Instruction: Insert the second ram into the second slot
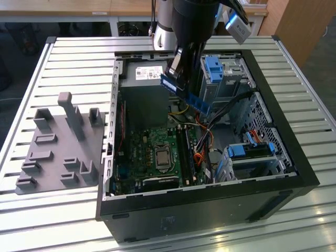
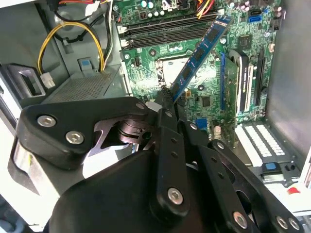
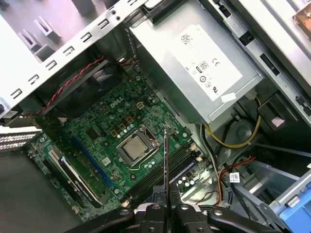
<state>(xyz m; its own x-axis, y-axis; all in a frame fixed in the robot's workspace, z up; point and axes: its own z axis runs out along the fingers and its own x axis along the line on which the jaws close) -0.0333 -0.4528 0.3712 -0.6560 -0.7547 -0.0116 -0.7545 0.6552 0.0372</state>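
Now tool (image 2: 167,99) clamped on second ram (image 2: 200,52), stick tilted, held above motherboard (image 2: 141,73)

The computer case (image 1: 210,210) is open on its top side, so the way down to the motherboard (image 1: 144,152) is free from above. The hand (image 1: 176,68), clamped on the second ram (image 1: 185,93), hangs over this opening between the power supply (image 1: 144,79) and the drive cage (image 1: 220,73), and both stand near it. Around the memory slots (image 1: 185,152) the room is narrow: the processor socket (image 1: 161,157) is just beside them on one side, and orange and black cables (image 1: 202,149) are on the other. Near the drive cage, some black cables (image 1: 231,105) cross the opening.
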